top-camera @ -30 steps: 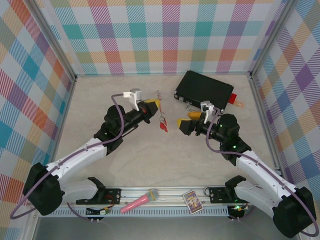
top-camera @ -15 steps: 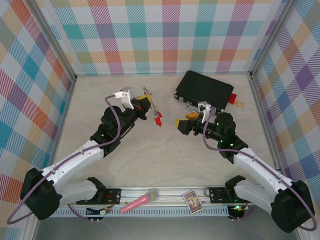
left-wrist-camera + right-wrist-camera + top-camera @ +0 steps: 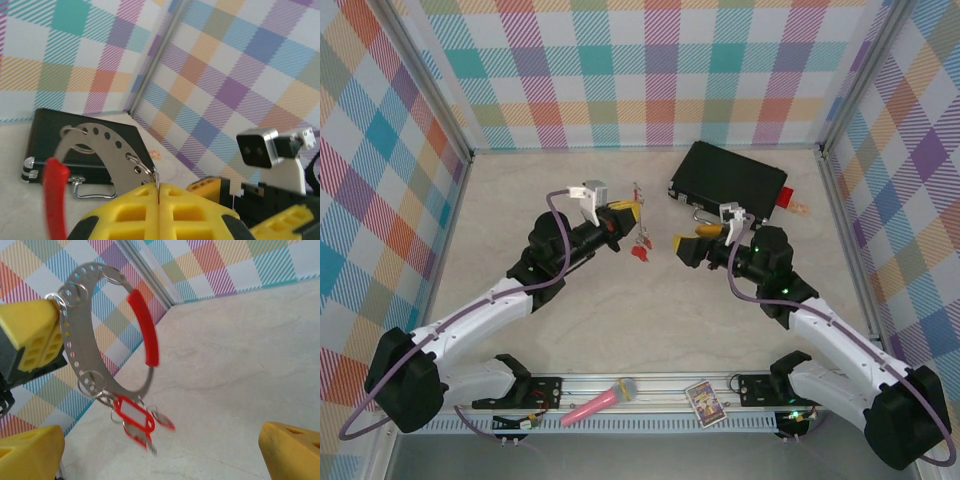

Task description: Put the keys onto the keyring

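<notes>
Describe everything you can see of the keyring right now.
The keyring is a flat grey metal crescent punched with a row of holes, its open side closed by a red arc. Small wire rings thread several holes. It hangs upright, clear of the table, pinched at one edge between the shut yellow fingertips of the left gripper. Red keys dangle from its lower end, slightly blurred. Nothing else touches it.

Red keys (image 3: 134, 416), grey keyring (image 3: 74, 347), yellow fingers (image 3: 125, 212), plaid walls (image 3: 650, 70)
</notes>
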Robot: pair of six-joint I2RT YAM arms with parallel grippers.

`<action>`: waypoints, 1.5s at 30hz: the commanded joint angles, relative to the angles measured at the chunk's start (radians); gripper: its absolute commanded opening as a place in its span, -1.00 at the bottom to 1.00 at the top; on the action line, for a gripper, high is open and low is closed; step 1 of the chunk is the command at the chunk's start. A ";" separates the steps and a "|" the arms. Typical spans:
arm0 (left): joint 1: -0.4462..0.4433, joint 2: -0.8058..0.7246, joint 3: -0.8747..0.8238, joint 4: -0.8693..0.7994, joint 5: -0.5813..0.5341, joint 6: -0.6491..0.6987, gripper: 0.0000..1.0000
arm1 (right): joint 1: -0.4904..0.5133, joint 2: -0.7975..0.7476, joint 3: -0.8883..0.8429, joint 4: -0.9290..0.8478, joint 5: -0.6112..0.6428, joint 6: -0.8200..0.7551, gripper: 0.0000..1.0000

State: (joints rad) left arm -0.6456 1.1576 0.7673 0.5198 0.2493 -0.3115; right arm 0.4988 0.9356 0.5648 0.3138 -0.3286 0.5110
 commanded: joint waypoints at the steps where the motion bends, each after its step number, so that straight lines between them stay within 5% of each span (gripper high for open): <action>1: -0.003 -0.014 -0.050 0.154 0.068 0.127 -1.00 | 0.005 -0.029 -0.007 0.020 0.023 -0.027 0.98; 9: -0.006 -0.020 -0.105 0.288 0.158 0.306 -1.00 | 0.005 0.001 -0.004 0.040 -0.006 -0.015 0.98; 15: -0.014 0.013 -0.059 0.306 0.207 0.281 -1.00 | 0.004 0.053 0.068 -0.012 0.013 -0.038 0.96; 30: -0.031 -0.029 -0.047 0.187 0.120 0.250 -1.00 | 0.004 0.240 0.222 -0.007 -0.141 -0.034 0.81; 38: -0.029 0.030 -0.050 0.240 0.120 0.141 -1.00 | 0.004 0.197 0.131 0.145 -0.183 -0.048 0.33; 42: -0.029 0.053 -0.050 0.266 0.139 0.113 -1.00 | 0.005 0.192 0.162 0.116 -0.255 -0.066 -0.13; 45: -0.027 0.063 -0.051 0.281 0.158 0.091 -1.00 | 0.004 0.196 0.154 0.188 -0.315 -0.052 -0.21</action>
State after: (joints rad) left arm -0.6662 1.2209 0.6857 0.7139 0.3782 -0.1780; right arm 0.4988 1.1526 0.7071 0.4053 -0.5518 0.4625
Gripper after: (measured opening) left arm 0.046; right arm 0.403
